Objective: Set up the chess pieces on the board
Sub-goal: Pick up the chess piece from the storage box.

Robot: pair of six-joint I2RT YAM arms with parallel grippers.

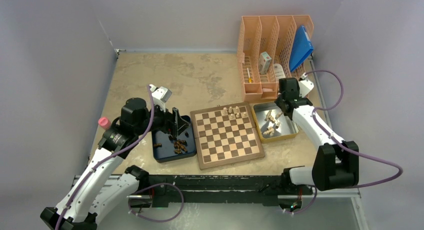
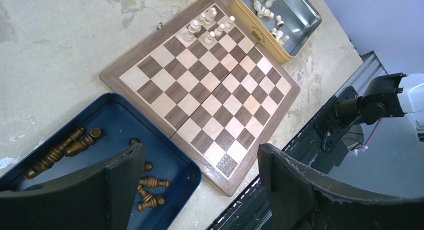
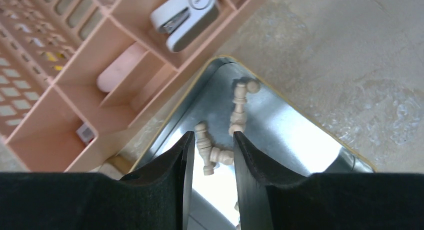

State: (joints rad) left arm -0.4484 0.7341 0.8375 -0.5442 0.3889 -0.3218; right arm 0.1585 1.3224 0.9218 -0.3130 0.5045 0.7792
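Top view: right gripper (image 1: 276, 107) is hanging over the far end of the shallow yellow metal tray (image 1: 256, 121). Loose pale beige turned wooden chess pieces (image 1: 271, 122) are lying just beneath it and nearward of it. The flat square wooden chessboard with dark and cream squares (image 1: 227, 140) is sitting just beside it on its left, with a few pale pieces standing (image 1: 234, 111) at the board's far edge. Left gripper (image 1: 176, 127) is hovering over the dark blue metal tray (image 1: 165, 157), with dark brown turned wooden chess pieces (image 1: 178, 146) right underneath. Left wrist view: left gripper's fingers (image 2: 125, 175) are standing wide apart with nothing between them. Dark pieces (image 2: 62, 150) are lying on their sides below and outboard of one finger, and the board (image 2: 200, 90) is ahead of the tips, mostly bare. Right wrist view: right gripper's fingers (image 3: 182, 155) are standing narrowly apart, and I'm seeing nothing clamped. Two pale pieces (image 3: 205, 142) are lying touching each other directly under the gap, and two more are lying further ahead on the yellow tray floor. The peach plastic rack (image 3: 140, 65) is sitting off to one side. I'm reading this as the pick of the next pale piece. To do it well: centre on one stem only, since the pair below is touching and a double grab looks likely. Set the jaws across the piece's long axis and go down close to the tray floor before closing. Stay off the tray wall. Grab nearer the head so the base is hanging down for an upright set-down next to the standing pieces without clipping them.
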